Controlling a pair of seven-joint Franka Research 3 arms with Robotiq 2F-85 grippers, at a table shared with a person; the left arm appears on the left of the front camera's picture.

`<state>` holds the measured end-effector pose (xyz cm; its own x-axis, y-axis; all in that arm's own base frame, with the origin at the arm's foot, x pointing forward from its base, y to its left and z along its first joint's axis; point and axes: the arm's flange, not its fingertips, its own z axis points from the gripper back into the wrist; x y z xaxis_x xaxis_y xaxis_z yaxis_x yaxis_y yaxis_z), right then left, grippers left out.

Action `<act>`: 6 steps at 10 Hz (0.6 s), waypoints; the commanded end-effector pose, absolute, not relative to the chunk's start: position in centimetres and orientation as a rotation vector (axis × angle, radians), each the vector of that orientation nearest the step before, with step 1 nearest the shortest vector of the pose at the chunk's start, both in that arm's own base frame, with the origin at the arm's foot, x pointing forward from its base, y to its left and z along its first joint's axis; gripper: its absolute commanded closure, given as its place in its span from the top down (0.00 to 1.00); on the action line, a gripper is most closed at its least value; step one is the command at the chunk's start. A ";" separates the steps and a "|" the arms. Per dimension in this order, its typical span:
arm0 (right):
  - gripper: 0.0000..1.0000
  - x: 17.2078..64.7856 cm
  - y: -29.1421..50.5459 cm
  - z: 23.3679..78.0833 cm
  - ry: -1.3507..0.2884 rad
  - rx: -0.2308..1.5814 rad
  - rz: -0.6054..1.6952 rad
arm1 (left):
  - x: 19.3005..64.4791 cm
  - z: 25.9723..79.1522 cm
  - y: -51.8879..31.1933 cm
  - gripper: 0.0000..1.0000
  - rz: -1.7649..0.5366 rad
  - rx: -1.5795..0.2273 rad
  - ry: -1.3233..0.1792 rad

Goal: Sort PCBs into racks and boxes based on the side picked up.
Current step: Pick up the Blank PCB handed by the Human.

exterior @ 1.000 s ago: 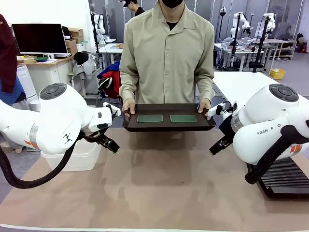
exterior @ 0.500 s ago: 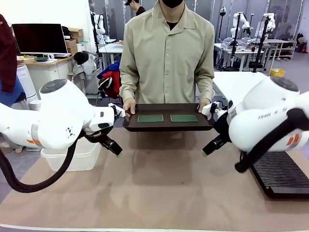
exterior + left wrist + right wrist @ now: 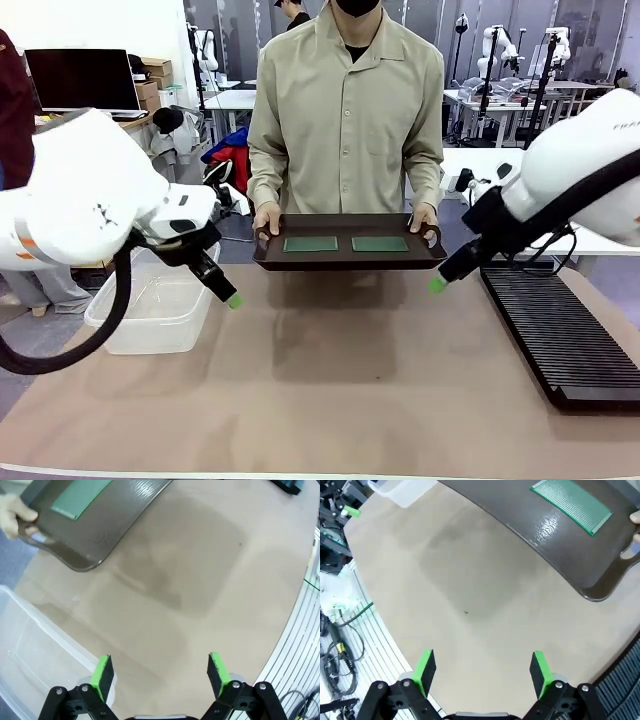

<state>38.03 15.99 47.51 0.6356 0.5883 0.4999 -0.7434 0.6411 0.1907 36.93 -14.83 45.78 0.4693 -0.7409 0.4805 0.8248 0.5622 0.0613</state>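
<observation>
Biggest thing first: the brown counter (image 3: 330,400) is bare in the middle. The clear box (image 3: 150,335) is parked at its left edge and the black slotted rack (image 3: 560,340) is laid along the right.

The dark tray (image 3: 350,265) is held up by a person at the far side, just above the counter's far edge, with a hand (image 3: 266,218) on each handle. It isn't rested on anything, so any downward push from an arm could be answered by a tilt or a dip.

Two green PCBs (image 3: 310,244) are laid flat on the tray side by side, the right one (image 3: 380,244) a little apart from the left. With thin boards flat on a glossy tray, a pad can't easily be got under an edge. A board could just be shoved along or flicked over the rim instead of being picked.

Which face is up can't really be made out from the front. A wrong call there means rack and box get mixed up.

The left pincer (image 3: 162,672) and right pincer (image 3: 482,672) are both spread wide with nothing held, one hung near each near corner of the tray. If both are sent in together, the handles and the hands on them could be clipped.
</observation>
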 end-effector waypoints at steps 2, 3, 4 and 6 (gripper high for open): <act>1.00 38.9 13.6 50.4 -0.458 0.407 0.843 | 36.8 47.7 -13.6 1.00 -1.039 -0.269 -0.536; 1.00 39.1 13.0 51.0 -0.502 0.397 0.840 | 36.9 48.0 -13.4 1.00 -1.052 -0.266 -0.547; 1.00 39.2 13.2 50.5 -0.578 0.357 0.809 | 37.1 47.8 -13.2 1.00 -1.041 -0.270 -0.559; 1.00 39.2 13.5 50.9 -0.469 0.386 0.822 | 36.6 48.6 -13.8 1.00 -1.030 -0.219 -0.543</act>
